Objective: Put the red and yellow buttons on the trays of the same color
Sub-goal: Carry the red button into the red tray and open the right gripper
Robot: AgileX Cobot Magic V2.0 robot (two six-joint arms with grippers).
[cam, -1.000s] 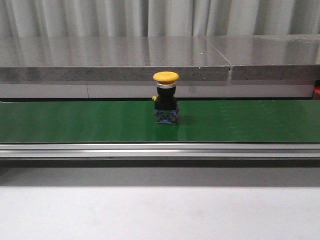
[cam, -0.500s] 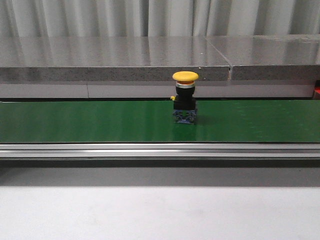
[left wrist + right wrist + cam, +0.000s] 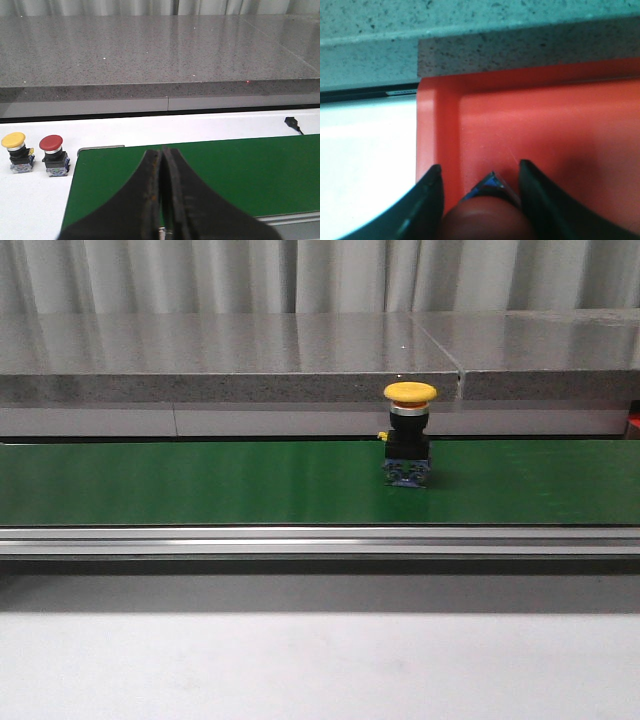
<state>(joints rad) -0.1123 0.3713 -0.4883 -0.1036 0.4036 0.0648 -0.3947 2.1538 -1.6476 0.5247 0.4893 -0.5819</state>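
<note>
A yellow button [image 3: 410, 435] stands upright on the green belt [image 3: 200, 485], right of centre in the front view, where neither gripper shows. My left gripper [image 3: 162, 151] is shut with nothing in it and hangs over the belt's end [image 3: 240, 170]. Off that end, another yellow button [image 3: 17, 152] and a red button [image 3: 54, 155] stand side by side on the white table. My right gripper [image 3: 480, 170] is letting go of a red button [image 3: 487, 217] over a corner of the red tray [image 3: 555, 125]. No yellow tray is in view.
A long grey stone ledge [image 3: 230, 355] runs behind the belt. An aluminium rail [image 3: 320, 540] borders the belt's near side. A sliver of red [image 3: 634, 421] shows at the far right edge. A black cable end [image 3: 292, 123] lies on the white table.
The yellow button on the belt has travelled steadily to the right, from the middle of the front view to right of centre.
</note>
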